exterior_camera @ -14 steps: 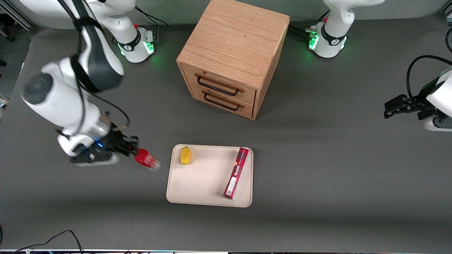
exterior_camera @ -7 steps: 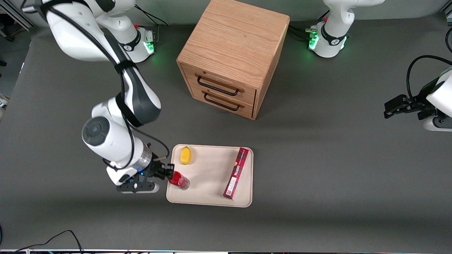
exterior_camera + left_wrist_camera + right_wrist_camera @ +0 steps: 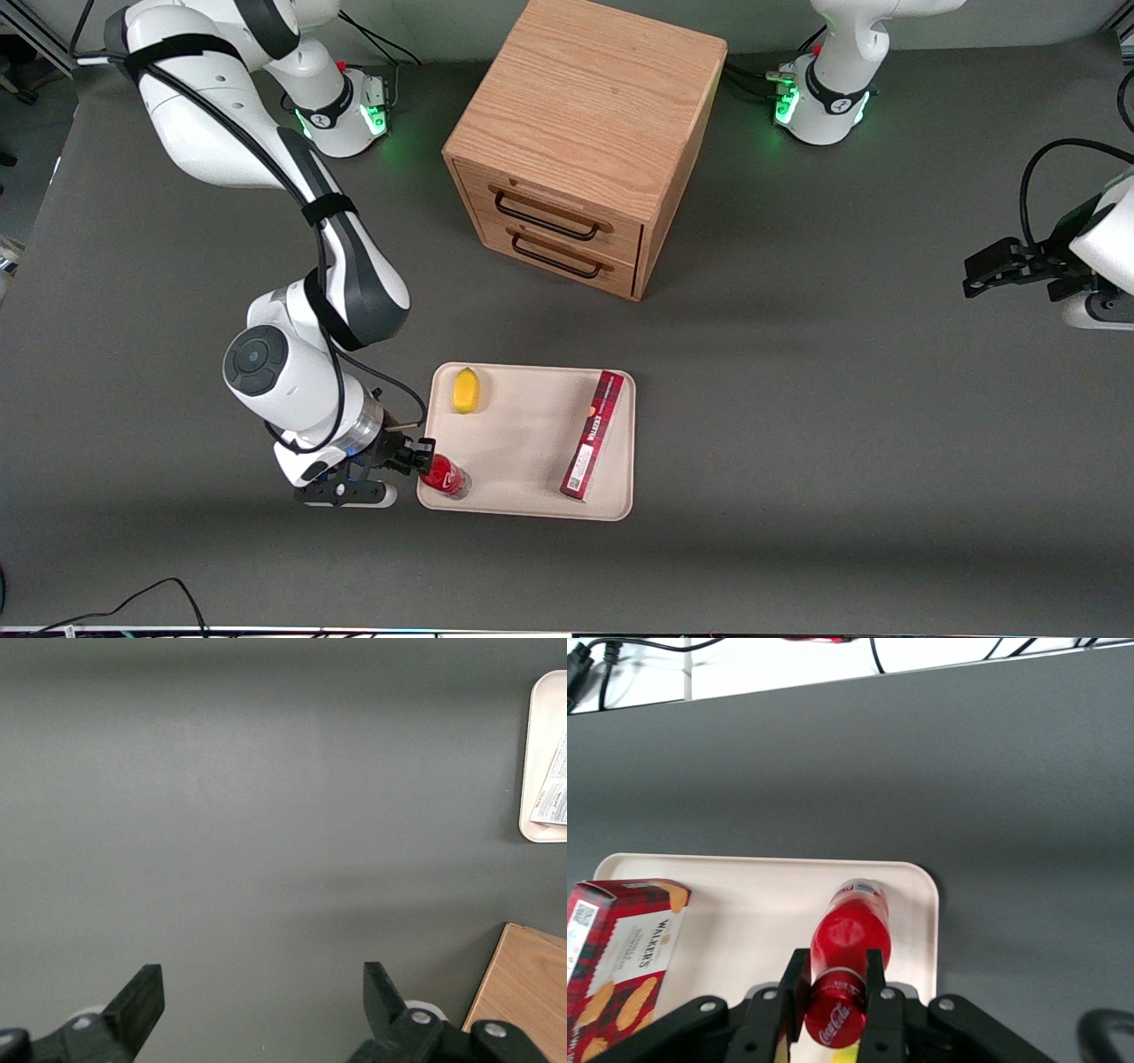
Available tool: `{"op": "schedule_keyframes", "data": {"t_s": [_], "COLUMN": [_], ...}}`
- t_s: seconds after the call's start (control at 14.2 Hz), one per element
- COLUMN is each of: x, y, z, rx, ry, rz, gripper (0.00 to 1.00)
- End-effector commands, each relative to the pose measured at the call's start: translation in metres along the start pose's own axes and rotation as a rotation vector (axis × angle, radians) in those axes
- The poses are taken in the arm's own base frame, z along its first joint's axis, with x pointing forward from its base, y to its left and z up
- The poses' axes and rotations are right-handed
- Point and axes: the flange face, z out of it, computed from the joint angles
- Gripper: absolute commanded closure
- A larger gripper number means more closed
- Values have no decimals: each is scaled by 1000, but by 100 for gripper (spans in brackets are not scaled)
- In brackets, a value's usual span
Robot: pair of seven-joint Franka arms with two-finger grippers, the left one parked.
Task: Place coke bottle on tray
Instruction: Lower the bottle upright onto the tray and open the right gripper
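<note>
My right gripper [image 3: 423, 465] is shut on the cap end of the small red coke bottle [image 3: 446, 477], which lies tilted over the corner of the beige tray [image 3: 532, 496] nearest the front camera, at the working arm's end. In the right wrist view the fingers [image 3: 796, 979] clamp the bottle's neck just below its red cap, and the bottle [image 3: 850, 943] points out over the tray [image 3: 744, 904]. I cannot tell whether the bottle's clear base touches the tray floor.
A yellow lemon [image 3: 466, 391] lies in the tray's back left corner. A long flat red box [image 3: 593, 434] lies along the tray's edge toward the parked arm; it also shows in the right wrist view [image 3: 616, 957]. A wooden drawer cabinet [image 3: 585, 142] stands farther back.
The gripper carried the bottle from the bare table beside the tray onto the tray's near corner, then shifted slightly nearer the front camera. The grip stayed shut.
</note>
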Motion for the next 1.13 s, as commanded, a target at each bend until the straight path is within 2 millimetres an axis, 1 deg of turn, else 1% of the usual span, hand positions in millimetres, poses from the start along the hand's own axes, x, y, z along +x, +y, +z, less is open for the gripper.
{"op": "schedule_keyframes", "data": {"t_s": [0.0, 0.21, 0.35, 0.42, 0.49, 0.56, 0.64, 0.71, 0.78, 0.92, 0.99, 1.06], "x": [2, -2, -5, -5, -5, -5, -3, -2, 1, 1, 0, -3], "y": [-8, -7, -5, -5, -4, -5, -6, -5, -3, 8, 18, 35], "z": [-15, -2, -1, -1, 1, -2, -11, -26, -51, -123, -159, -188], "rx": [2, -14, -16, -15, -16, -18, -18, -30, -42, -70, -77, -96], "ry": [-7, -30, -41, -43, -46, -40, -32, -40, -51, -67, -60, -89], "rz": [45, 37, 41, 42, 41, 35, 26, 20, 23, 24, 27, 51], "gripper": [100, 100, 100, 48, 0, 0, 0, 0, 0, 0, 0, 0]}}
